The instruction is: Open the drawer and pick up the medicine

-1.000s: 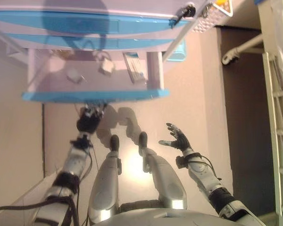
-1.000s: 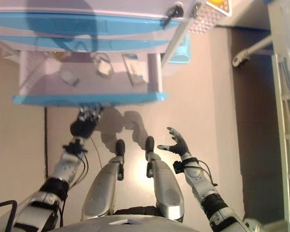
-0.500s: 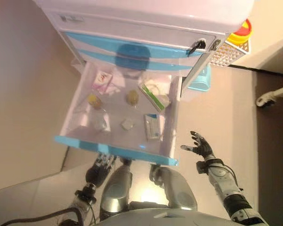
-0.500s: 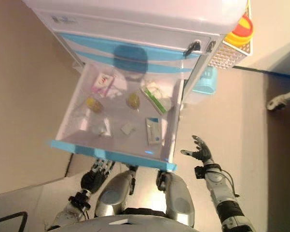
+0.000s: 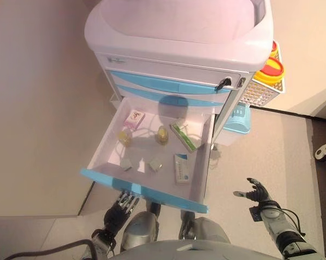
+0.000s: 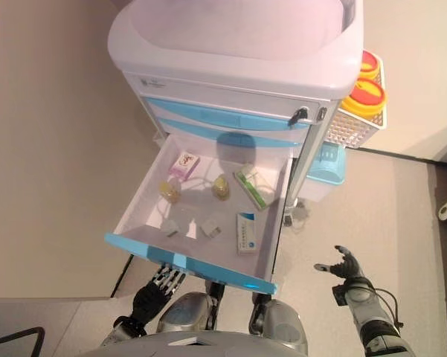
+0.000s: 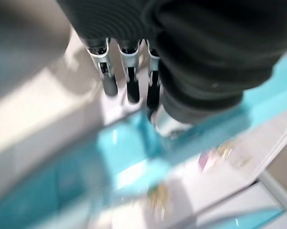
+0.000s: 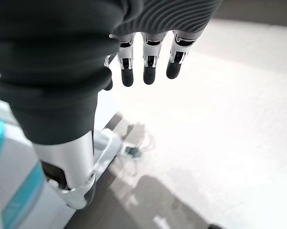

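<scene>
The drawer [image 5: 152,162] stands pulled out, boxes and vials of medicine [image 5: 181,168] inside, well apart from both hands; left hand [image 5: 119,208], fingers straight, sits under its blue front; right hand [image 5: 256,192] hangs open, aside; the view has tilted up since earlier.

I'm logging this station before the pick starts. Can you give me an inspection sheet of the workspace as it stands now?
Surface: white floor of the open drawer, pulled out of a white and blue cart.
Job's things: pink-printed box, green-edged box, blue-printed box, two yellowish vials, two small packets, all in the drawer.
Clutter: nothing seen in the drawer besides these.
Robot hands: left robot hand below the drawer's blue front, fingers straight, empty; right robot hand open in the air beside the cart, empty.
Cables: black cable at the lower left of the view; another along the right arm.
Surroundings: mesh side basket holding red-and-yellow containers; light blue bin; beige floor.
</scene>
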### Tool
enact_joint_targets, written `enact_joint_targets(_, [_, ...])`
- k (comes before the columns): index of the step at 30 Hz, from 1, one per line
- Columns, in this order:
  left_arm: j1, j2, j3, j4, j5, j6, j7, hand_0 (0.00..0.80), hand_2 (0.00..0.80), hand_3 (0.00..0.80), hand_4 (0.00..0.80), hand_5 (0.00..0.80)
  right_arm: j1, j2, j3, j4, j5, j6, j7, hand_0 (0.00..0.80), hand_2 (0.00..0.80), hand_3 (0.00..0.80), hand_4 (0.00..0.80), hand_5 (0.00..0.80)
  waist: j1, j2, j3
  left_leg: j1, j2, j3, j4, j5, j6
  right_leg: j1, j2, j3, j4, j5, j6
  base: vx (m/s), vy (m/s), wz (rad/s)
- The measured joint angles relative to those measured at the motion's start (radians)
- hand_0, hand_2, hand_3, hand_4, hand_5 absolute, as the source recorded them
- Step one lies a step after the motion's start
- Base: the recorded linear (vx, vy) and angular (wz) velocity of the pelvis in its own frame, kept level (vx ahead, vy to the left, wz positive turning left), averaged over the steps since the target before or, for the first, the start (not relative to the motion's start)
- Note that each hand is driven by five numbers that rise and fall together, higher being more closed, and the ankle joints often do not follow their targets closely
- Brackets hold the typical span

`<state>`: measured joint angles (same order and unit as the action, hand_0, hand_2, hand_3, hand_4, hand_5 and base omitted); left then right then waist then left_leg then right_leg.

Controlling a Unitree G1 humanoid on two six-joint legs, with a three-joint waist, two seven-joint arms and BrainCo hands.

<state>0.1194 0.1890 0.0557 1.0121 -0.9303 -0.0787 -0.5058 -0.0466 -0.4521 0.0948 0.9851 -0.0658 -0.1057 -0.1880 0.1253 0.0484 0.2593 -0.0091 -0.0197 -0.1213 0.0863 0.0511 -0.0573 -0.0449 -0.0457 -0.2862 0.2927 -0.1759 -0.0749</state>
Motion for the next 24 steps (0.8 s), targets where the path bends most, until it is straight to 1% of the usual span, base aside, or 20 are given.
enact_joint_targets(3, [0.045,0.074,0.001,0.027,0.101,-0.037,0.104,0.0,0.0,0.0,0.0,0.0,0.032,-0.001,-0.005,-0.002,-0.016,-0.003,-0.078,0.0,0.0,0.0,0.0,0.0,0.004,0.0,-0.034,0.002,0.0,0.001,-0.009,0.001,0.007,-0.001,0.002,0.0,-0.006,0.0,0.001,0.0,0.01,0.0])
enact_joint_targets(6, [0.078,0.108,-0.001,0.037,0.198,-0.04,0.198,0.0,0.0,0.0,0.0,0.0,0.068,-0.01,-0.025,-0.049,-0.031,-0.016,-0.146,0.0,0.0,0.0,0.0,0.0,-0.001,-0.012,-0.042,0.004,0.0,0.004,-0.013,0.001,0.011,-0.001,0.005,0.005,-0.014,0.003,0.004,-0.006,0.052,0.01])
enact_joint_targets(7, [0.083,0.11,-0.003,0.046,0.241,-0.038,0.228,0.0,0.0,0.0,0.0,0.0,0.085,-0.015,-0.044,-0.09,-0.042,-0.029,-0.163,0.0,0.0,0.0,0.0,0.0,-0.006,-0.017,-0.042,0.006,0.0,0.01,-0.02,0.003,0.013,-0.003,0.005,0.009,-0.014,0.003,0.006,-0.01,0.085,-0.06])
enact_joint_targets(8, [0.09,0.11,-0.01,0.064,0.285,-0.037,0.257,0.0,0.0,0.0,0.0,0.0,0.107,-0.025,-0.059,-0.17,-0.044,-0.027,-0.175,0.0,0.0,0.0,0.0,0.0,-0.015,-0.022,-0.043,0.008,-0.001,0.015,-0.026,0.004,0.015,-0.01,0.006,0.019,-0.014,0.004,0.007,-0.004,0.083,-0.19])
enact_joint_targets(10, [0.107,0.108,-0.024,0.112,0.388,-0.033,0.316,0.0,0.0,0.0,0.0,0.0,0.13,-0.05,-0.069,-0.332,-0.062,-0.048,-0.195,0.0,0.0,0.0,0.0,0.0,-0.034,-0.033,-0.051,0.004,0.0,0.043,-0.027,0.0,0.021,-0.022,0.009,0.043,-0.015,0.01,0.015,0.002,0.069,-0.35])
enact_joint_targets(11, [0.117,0.109,-0.025,0.127,0.44,-0.033,0.342,0.0,0.0,0.0,0.0,0.0,0.128,-0.053,-0.083,-0.382,-0.08,-0.072,-0.204,0.0,0.0,0.0,0.0,0.0,-0.046,-0.041,-0.056,0.004,0.0,0.048,-0.027,-0.002,0.025,-0.023,0.01,0.054,-0.018,0.013,0.019,0.011,0.084,-0.28])
enact_joint_targets(12, [0.115,0.111,-0.03,0.143,0.478,-0.033,0.36,0.0,0.0,0.0,0.0,0.0,0.135,-0.058,-0.091,-0.423,-0.087,-0.069,-0.201,0.0,0.0,0.0,0.0,0.0,-0.057,-0.051,-0.061,0.01,-0.001,0.052,-0.031,-0.004,0.026,-0.022,0.011,0.06,-0.026,0.015,0.023,0.02,0.107,-0.2])
enact_joint_targets(13, [0.116,0.111,-0.046,0.16,0.516,-0.031,0.375,0.0,0.0,0.0,0.0,0.0,0.144,-0.066,-0.099,-0.501,-0.101,-0.074,-0.196,0.0,0.0,0.0,0.0,0.0,-0.066,-0.055,-0.065,0.015,0.0,0.065,-0.044,-0.003,0.03,-0.021,0.013,0.067,-0.031,0.018,0.025,0.026,0.066,-0.22])
enact_joint_targets(14, [0.114,0.111,-0.06,0.173,0.543,-0.025,0.383,0.0,0.0,0.0,0.0,0.0,0.141,-0.075,-0.1,-0.557,-0.118,-0.098,-0.192,0.0,0.0,0.0,0.0,0.0,-0.074,-0.062,-0.069,0.016,0.0,0.073,-0.045,-0.005,0.033,-0.024,0.015,0.085,-0.033,0.02,0.028,0.024,0.047,-0.27])
enact_joint_targets(15, [0.112,0.109,-0.062,0.187,0.562,-0.01,0.39,0.0,0.0,0.0,0.0,0.0,0.132,-0.078,-0.101,-0.597,-0.127,-0.12,-0.171,0.0,0.0,0.0,0.0,0.0,-0.081,-0.068,-0.073,0.017,0.001,0.08,-0.046,-0.007,0.037,-0.023,0.016,0.094,-0.04,0.025,0.03,0.014,0.034,-0.27])
enact_joint_targets(17, [0.108,0.104,-0.062,0.201,0.583,-0.004,0.393,0.0,0.0,0.0,0.0,0.0,0.122,-0.082,-0.1,-0.66,-0.135,-0.149,-0.126,0.0,0.0,0.0,0.0,0.0,-0.089,-0.074,-0.079,0.022,0.002,0.097,-0.058,-0.008,0.041,-0.019,0.019,0.109,-0.057,0.033,0.035,0.003,0.021,-0.19])
enact_joint_targets(21, [0.092,0.093,-0.071,0.222,0.593,0.01,0.382,0.0,0.0,0.0,0.0,0.0,0.109,-0.122,-0.065,-0.787,-0.153,-0.188,-0.008,0.0,0.0,0.0,0.0,0.0,-0.092,-0.074,-0.08,0.02,0.001,0.099,-0.062,-0.009,0.047,-0.01,0.019,0.113,-0.089,0.05,0.043,0.0,0.004,-0.03])
enact_joint_targets(24, [0.09,0.081,-0.133,0.222,0.61,0.011,0.38,0.0,0.0,0.0,0.0,0.0,0.066,-0.188,0.016,-0.898,-0.164,-0.224,0.086,0.0,0.0,0.0,0.0,0.0,-0.089,-0.07,-0.082,0.024,0.003,0.101,-0.073,-0.007,0.049,0.004,0.024,0.109,-0.122,0.065,0.045,-0.003,-0.003,0.02])
